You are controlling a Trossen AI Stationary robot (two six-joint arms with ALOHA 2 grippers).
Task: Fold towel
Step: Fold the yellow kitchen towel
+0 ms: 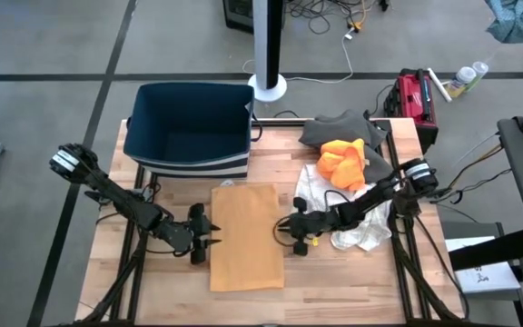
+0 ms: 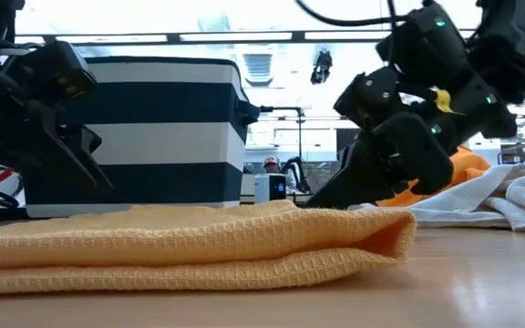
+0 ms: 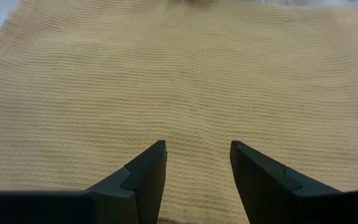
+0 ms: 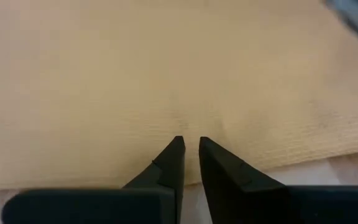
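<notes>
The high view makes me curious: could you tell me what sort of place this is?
Probably a robotics lab or workshop: a wooden table on a bare grey floor, loose cables by a white pole, and a red tool bag beside it.

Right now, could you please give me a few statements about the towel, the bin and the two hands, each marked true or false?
1. The yellow towel lies folded on the table. True.
2. The left hand is shut. False: its fingers stand apart at the towel's left edge.
3. The striped bin stands on the towel. False: it stands behind it.
4. The right hand is at the towel's right edge. True.
5. An orange cloth lies on the pile at the right. True.
</notes>
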